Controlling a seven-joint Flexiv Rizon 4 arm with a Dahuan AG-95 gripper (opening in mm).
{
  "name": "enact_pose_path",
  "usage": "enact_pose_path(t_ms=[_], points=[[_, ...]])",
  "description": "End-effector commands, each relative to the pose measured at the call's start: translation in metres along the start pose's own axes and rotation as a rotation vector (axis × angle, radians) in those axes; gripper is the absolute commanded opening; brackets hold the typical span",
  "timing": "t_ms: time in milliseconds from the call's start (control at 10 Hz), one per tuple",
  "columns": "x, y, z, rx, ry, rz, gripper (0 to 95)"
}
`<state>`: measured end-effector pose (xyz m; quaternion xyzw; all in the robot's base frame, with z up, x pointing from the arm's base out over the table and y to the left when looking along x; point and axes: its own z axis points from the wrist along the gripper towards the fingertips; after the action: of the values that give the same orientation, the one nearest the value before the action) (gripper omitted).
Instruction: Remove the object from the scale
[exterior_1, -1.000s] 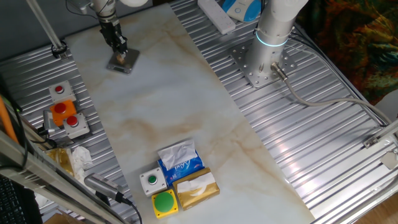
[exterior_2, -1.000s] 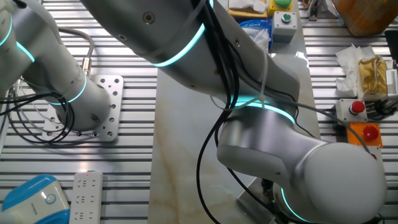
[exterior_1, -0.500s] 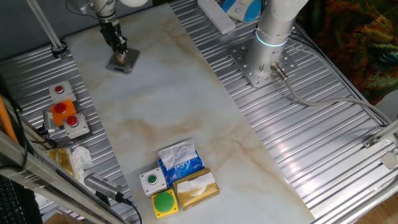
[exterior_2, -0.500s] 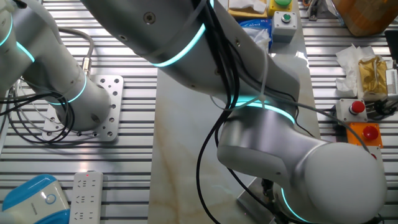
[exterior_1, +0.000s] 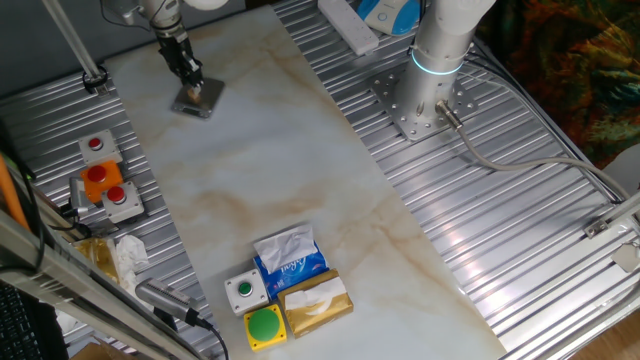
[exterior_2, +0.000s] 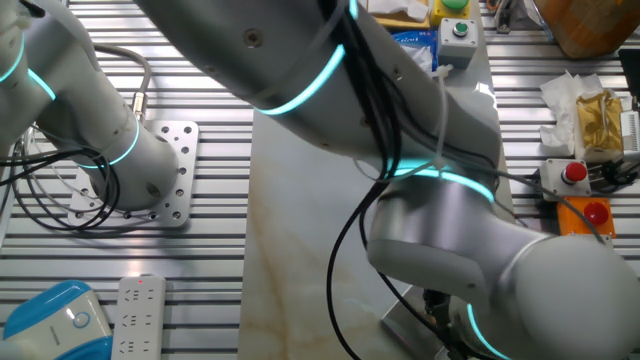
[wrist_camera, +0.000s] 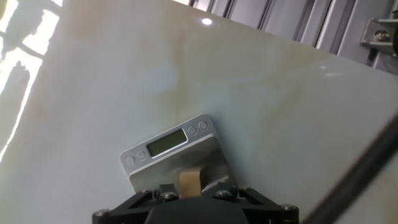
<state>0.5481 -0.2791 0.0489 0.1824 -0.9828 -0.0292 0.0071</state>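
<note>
Right, pincer (exterior_1: 194, 80) sits over the scale (exterior_1: 197, 100) at the far end of the marble desk (exterior_1: 270, 170). In the hand view the object (wrist_camera: 189, 183), a tan nugget, lies on the scale's silver plate (wrist_camera: 180, 165), just below the display and right at the pincer housing. Fingertips aren't visible, so can't tell if it's wide, narrow or gripping. The other fixed view is mostly blocked by the arm (exterior_2: 440, 220).

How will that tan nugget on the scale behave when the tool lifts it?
The tan nugget is tiny against the scale, so probably very light. Its blocky, flat-sided look suggests it won't roll. Being so small, it could slip or flick away if the tool pinches off-centre; stiffness can't be judged.
</note>
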Motion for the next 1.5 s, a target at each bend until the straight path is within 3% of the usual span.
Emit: enact_pose_path(t_ms=[100,700,800,1500], points=[[0.001,0.001,0.000,0.000,-0.005,0.002,19.0],[0.001,0.001,0.000,-0.008,-0.005,0.008,19.0],[0.000,0.000,0.001,-0.010,-0.007,0.004,38.0],[-0.004,-0.003,0.017,-0.008,-0.009,-0.006,38.0]])
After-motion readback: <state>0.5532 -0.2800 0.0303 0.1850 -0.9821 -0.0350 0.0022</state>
